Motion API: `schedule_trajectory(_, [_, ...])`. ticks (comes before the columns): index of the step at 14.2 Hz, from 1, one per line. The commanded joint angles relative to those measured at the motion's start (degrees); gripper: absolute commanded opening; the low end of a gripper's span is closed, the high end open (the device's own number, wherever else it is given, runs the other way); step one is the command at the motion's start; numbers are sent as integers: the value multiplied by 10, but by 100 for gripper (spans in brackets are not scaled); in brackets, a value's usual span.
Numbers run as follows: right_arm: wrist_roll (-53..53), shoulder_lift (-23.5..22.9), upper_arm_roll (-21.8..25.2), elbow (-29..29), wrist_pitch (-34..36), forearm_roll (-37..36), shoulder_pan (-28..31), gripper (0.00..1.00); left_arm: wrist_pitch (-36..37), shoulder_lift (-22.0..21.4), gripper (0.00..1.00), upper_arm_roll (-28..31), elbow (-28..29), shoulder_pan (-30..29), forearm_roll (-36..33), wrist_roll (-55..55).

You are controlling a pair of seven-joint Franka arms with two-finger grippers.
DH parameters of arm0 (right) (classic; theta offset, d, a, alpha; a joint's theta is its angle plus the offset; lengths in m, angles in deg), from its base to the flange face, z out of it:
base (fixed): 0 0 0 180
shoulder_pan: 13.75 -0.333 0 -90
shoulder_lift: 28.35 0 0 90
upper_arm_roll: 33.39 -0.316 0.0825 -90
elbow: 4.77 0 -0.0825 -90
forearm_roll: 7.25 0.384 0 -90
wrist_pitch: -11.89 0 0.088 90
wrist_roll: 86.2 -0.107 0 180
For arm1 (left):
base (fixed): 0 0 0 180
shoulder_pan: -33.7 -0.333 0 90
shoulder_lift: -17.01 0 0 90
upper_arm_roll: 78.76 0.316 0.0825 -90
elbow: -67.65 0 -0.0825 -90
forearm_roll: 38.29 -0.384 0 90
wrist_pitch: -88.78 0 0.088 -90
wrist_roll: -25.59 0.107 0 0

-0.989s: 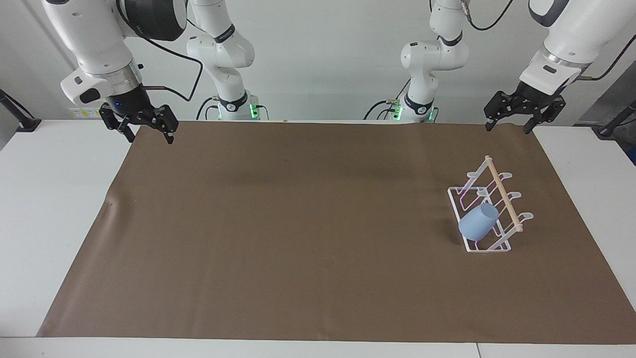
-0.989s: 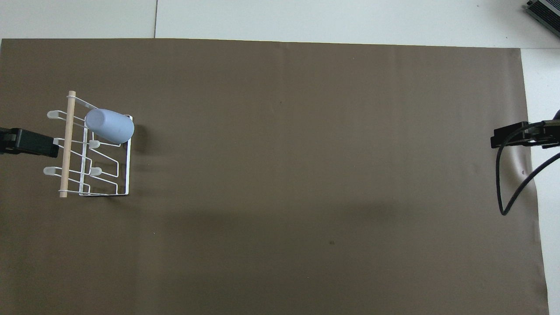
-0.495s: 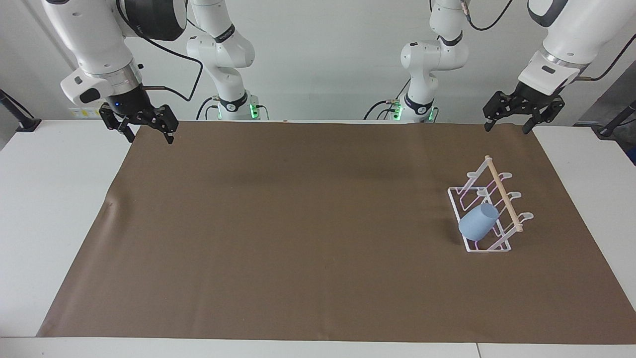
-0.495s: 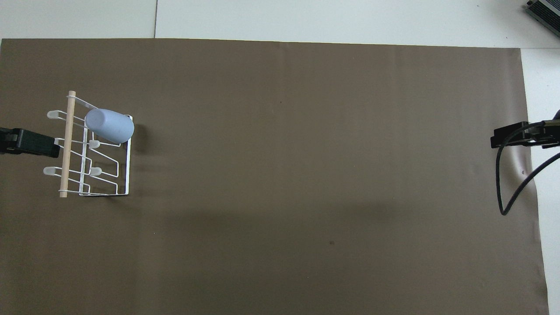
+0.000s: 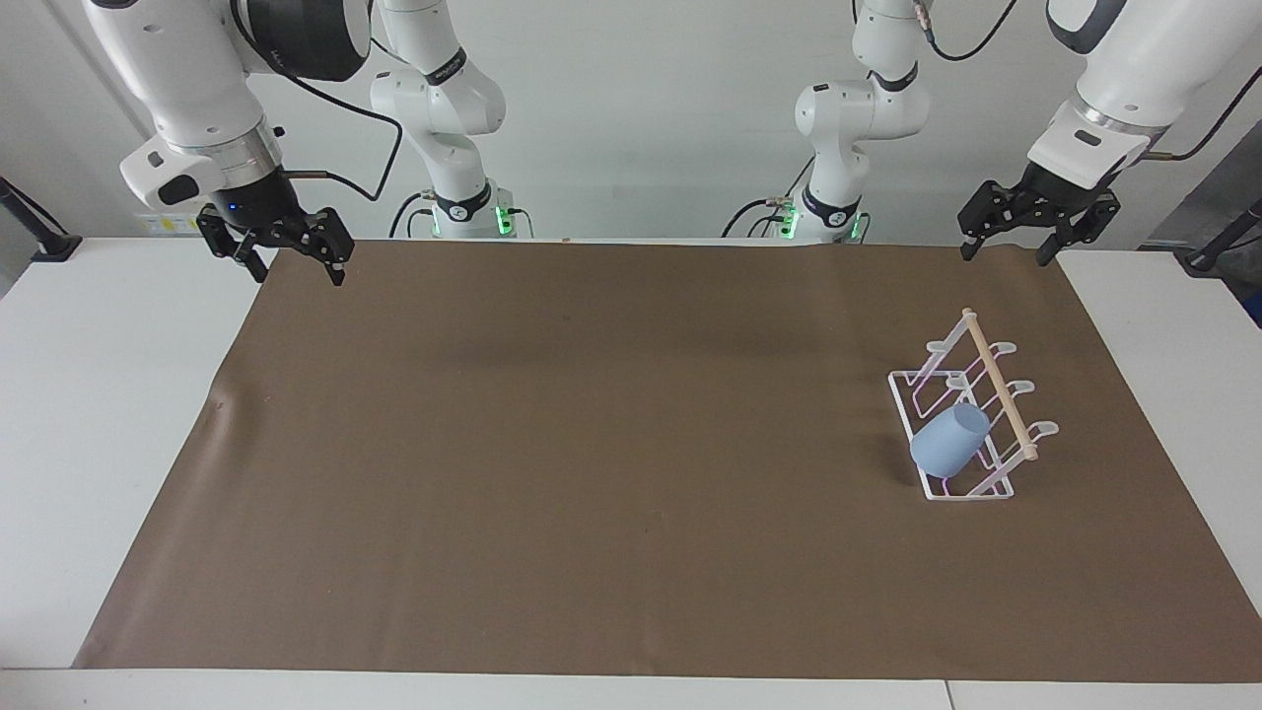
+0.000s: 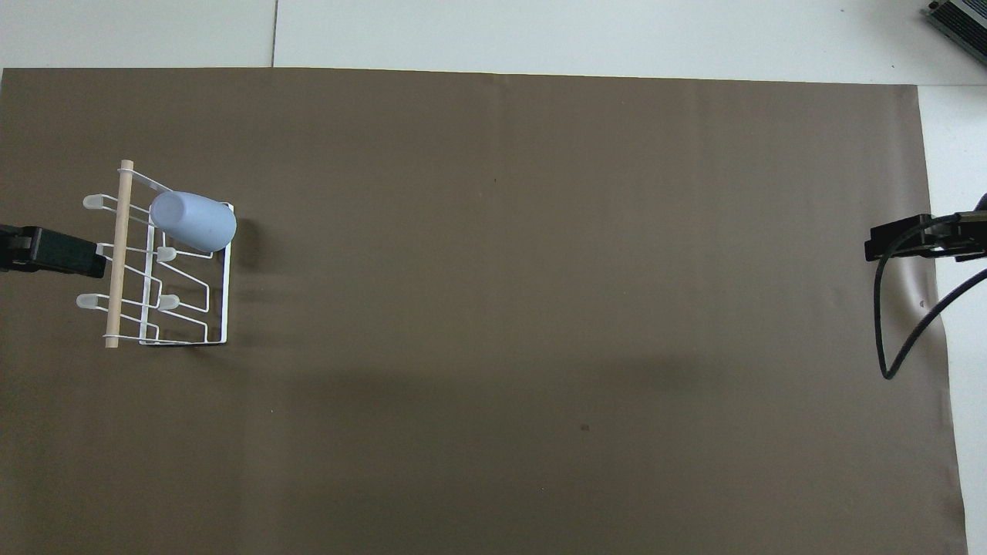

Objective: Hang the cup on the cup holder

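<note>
The light blue cup (image 5: 949, 441) (image 6: 193, 220) hangs mouth-down and tilted on a prong of the white wire cup holder (image 5: 1001, 394) (image 6: 118, 262), at the end of the rack farthest from the robots. The rack stands on the mat toward the left arm's end of the table. My left gripper (image 5: 1006, 254) (image 6: 54, 252) hangs open and empty over the mat at the left arm's end, right by the rack. Over the mat's edge at the right arm's end, my right gripper (image 5: 298, 276) (image 6: 902, 239) waits open with nothing in it.
A brown mat (image 5: 592, 444) covers most of the white table (image 5: 99, 394). It has a small wrinkle (image 5: 219, 404) at the right arm's end. A black cable (image 6: 887, 324) loops down from the right arm.
The left gripper has not moved. The cup, the rack and the right arm have not moved.
</note>
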Motion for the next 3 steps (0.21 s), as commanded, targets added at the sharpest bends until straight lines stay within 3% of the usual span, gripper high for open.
schedule_trajectory(1, [13,11,-3,-12,-3,10,7,100,-1,-11,100,4,12,5,9,7])
schedule_trajectory(3, [13,11,-3,-12,-3,10,7,100,-1,-11,100,4,12,5,9,7])
